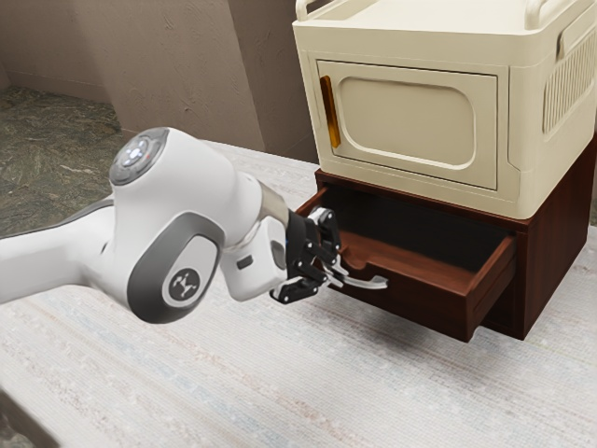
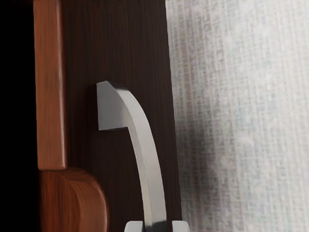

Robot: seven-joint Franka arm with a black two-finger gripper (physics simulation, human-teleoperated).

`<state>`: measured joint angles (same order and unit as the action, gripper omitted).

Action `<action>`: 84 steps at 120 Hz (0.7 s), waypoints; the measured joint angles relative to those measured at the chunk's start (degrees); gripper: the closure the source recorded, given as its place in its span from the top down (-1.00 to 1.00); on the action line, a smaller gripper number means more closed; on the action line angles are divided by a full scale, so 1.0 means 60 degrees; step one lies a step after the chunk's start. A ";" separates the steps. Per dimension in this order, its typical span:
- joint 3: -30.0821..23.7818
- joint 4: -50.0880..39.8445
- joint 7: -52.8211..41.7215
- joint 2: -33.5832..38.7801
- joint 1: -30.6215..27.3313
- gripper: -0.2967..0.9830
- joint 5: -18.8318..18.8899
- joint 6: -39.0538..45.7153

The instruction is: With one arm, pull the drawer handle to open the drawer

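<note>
My gripper (image 1: 331,265) is at the drawer handle (image 1: 371,282) in the exterior view, its hand tilted in from the left. The wrist view has the gripper (image 2: 158,226) with its two pale fingertips on opposite sides of the curved silver handle (image 2: 147,150), shut on it. Behind the handle is the dark wooden drawer front (image 2: 113,34). The drawer (image 1: 424,301) stands partly out of its reddish-brown cabinet (image 1: 555,243), and its dark inside can be seen from above. The fingers and hand cover part of the handle.
A cream-coloured box (image 1: 410,173) with an orange-handled door rests on top of the cabinet. Pale woven-looking surface (image 1: 215,383) extends below the arm and in front of the drawer. A brown wall (image 1: 177,65) rises behind.
</note>
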<state>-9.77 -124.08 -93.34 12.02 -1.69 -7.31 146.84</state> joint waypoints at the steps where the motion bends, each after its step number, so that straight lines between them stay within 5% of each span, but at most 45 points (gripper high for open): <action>1: 0.0000 -0.0003 0.0000 0.0004 0.0001 -0.61 0.0000 -0.0002; 69: 0.0089 -0.0148 -0.0017 0.1034 0.0021 -0.57 0.0000 -0.0679; 84: 0.0341 0.0297 -0.0091 0.2303 0.0018 -0.29 -0.0005 -0.2053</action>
<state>-7.73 -122.30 -93.88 25.83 -1.58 -7.34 134.52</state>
